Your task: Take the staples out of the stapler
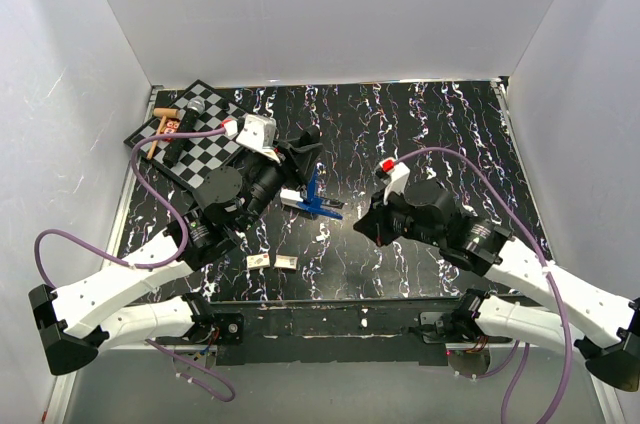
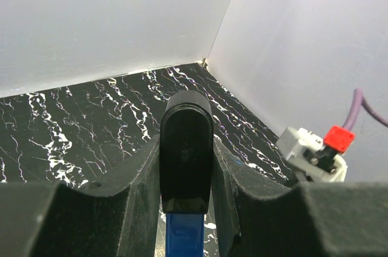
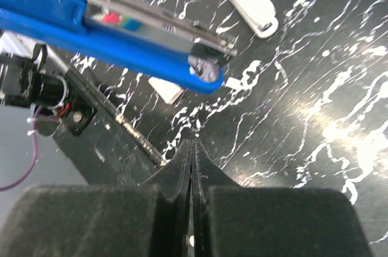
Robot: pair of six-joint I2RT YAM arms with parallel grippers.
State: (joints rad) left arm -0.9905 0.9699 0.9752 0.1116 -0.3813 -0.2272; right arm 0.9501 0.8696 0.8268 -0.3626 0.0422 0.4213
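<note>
Blue plastic stapler [image 1: 318,200], black-topped — hinged open above the black marbled table [image 1: 430,124], its black end clamped in our left gripper [image 2: 187,172]. Right gripper [image 3: 191,151] pinched closed, empty, beside it — staples we can't make out.

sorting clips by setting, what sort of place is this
Likely a lab test cell for robot manipulation: plain white panels wall in a black marbled tabletop, and a left arm and right arm are bolted at its near edge, with a blue stapler between them.
</note>
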